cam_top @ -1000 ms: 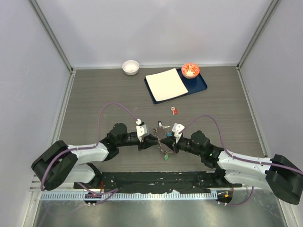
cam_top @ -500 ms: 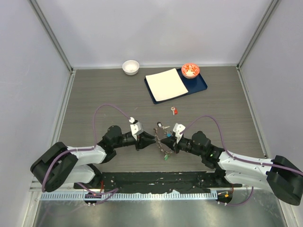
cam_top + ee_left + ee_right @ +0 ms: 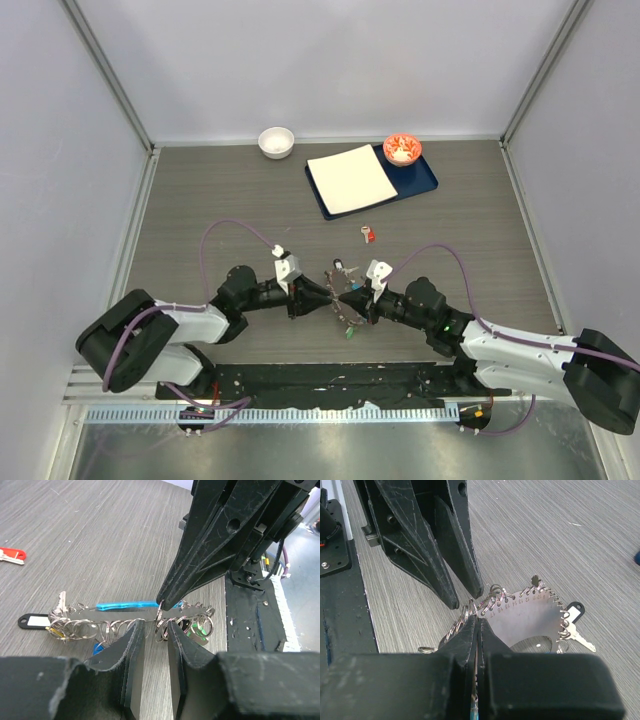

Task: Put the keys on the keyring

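Right wrist view showed the right gripper (image 3: 476, 624) pinched shut on a small split ring (image 3: 465, 614) at the rim of the keyring (image 3: 525, 622), a flat grey numbered plate edged with rings, between the two arms at the near side of the table (image 3: 570, 530). The left gripper (image 3: 156, 630) faced it, fingers a narrow gap apart around the ringed rim; contact could not be told. A black-tagged key (image 3: 580, 641) hung from the far rim. A red key (image 3: 369, 235) lay well apart.

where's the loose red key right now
In the top view the red key lies alone on the table between the blue tray and the keyring; the left wrist view shows it at the far left.
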`<state>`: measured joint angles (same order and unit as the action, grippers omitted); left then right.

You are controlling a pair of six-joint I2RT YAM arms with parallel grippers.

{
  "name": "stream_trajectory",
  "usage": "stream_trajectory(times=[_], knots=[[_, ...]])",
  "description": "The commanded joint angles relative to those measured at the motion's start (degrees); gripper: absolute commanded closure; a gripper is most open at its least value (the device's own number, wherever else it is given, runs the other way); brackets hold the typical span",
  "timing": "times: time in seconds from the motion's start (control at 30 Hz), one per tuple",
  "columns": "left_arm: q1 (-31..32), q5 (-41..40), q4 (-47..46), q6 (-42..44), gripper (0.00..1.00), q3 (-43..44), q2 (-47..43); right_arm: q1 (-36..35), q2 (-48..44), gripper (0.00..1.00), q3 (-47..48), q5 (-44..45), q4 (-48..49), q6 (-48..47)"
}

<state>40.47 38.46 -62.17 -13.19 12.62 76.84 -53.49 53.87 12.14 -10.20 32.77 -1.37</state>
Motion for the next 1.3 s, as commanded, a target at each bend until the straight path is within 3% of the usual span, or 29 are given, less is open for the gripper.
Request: stream_trajectory(times=[0.0,0.43,0.97,1.2,1.27], knots=[[-0.22,2.76,-6.29,-1.84,0.72,2.23,1.99,0.15,-1.66,0.99,-0.10,-0.26,5.55,0.49],[-0.21,2.68,-9.55,-3.95,0.79,3.28,4.72,0.15,-0.96,0.99,0.25,-0.53,5.55,0.58],[-0.30,2.15,-9.46,-3.68,0.80,2.93,7.10,0.15,-1.83,0.99,0.16,-0.53,5.63,1.01],[-0.30,1.80,-9.46,-3.68,0.91,3.02,7.27,0.15,-1.57,0.99,0.16,-0.97,5.63,1.19],[-0.21,1.88,-9.46,-3.60,1.00,3.02,6.84,0.15,-1.31,0.99,0.16,-1.05,5.63,1.19]])
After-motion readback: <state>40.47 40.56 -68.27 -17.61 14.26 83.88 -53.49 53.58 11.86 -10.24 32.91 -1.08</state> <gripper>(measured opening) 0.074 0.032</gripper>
